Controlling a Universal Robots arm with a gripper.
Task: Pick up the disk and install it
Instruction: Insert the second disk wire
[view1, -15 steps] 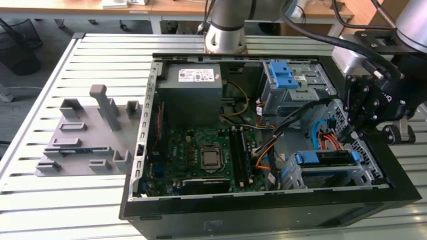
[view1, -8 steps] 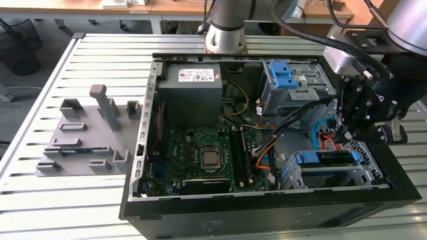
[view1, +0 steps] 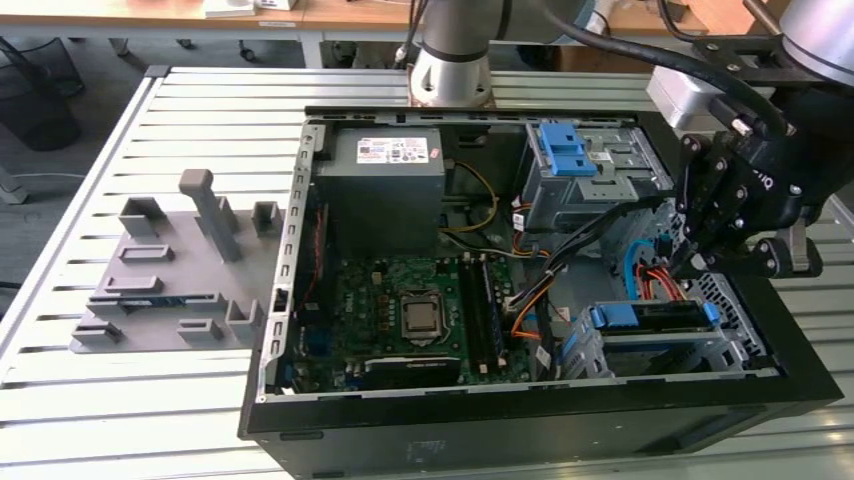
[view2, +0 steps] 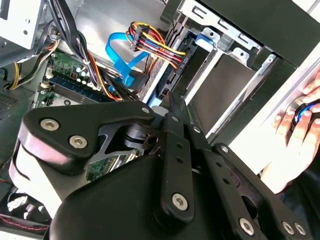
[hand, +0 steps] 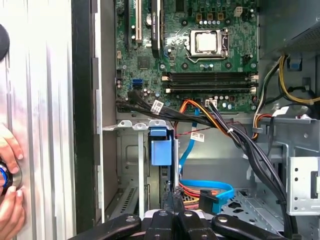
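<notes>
One disk (view1: 650, 318) seated in case bay | claw (hand: 172, 197) pinched together, empty, above it | risk: snagging cables (hand: 220, 125).

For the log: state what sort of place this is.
Likely a robotics lab or workshop bench: an open desktop computer case lies on a slatted metal table, beside a grey fixture tray, with office desks behind.

Slatted metal table (view1: 80, 400); grey fixture block (view1: 174, 275); open computer case (view1: 534, 415)
</notes>
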